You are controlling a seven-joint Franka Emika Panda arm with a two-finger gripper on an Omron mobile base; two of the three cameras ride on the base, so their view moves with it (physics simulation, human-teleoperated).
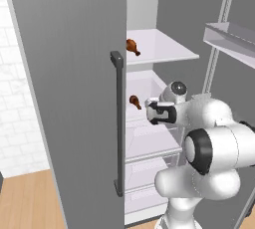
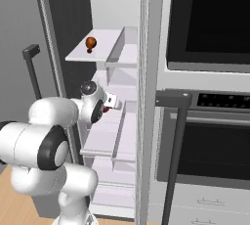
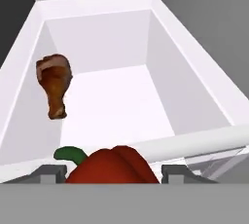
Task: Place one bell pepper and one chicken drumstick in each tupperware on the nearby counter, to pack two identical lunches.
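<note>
Gripping the red bell pepper [image 3: 113,166] inside the fridge bin [image 3: 194,86], the fingers [image 3: 177,173] sit clamped near its edge; it may slip during withdrawal.

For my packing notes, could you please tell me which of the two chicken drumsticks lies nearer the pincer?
The lower drumstick, in the white drawer the pincer reaches into; the other drumstick lies on the shelf above.

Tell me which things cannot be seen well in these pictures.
- Red bell pepper, hand view: its lower part is cut off by the bottom edge.
- Claw, hand view: the pepper between the fingers hides their contact.
- Lower drumstick, left base view: too small for detail.
- Tupperware and counter: outside all views.
</note>
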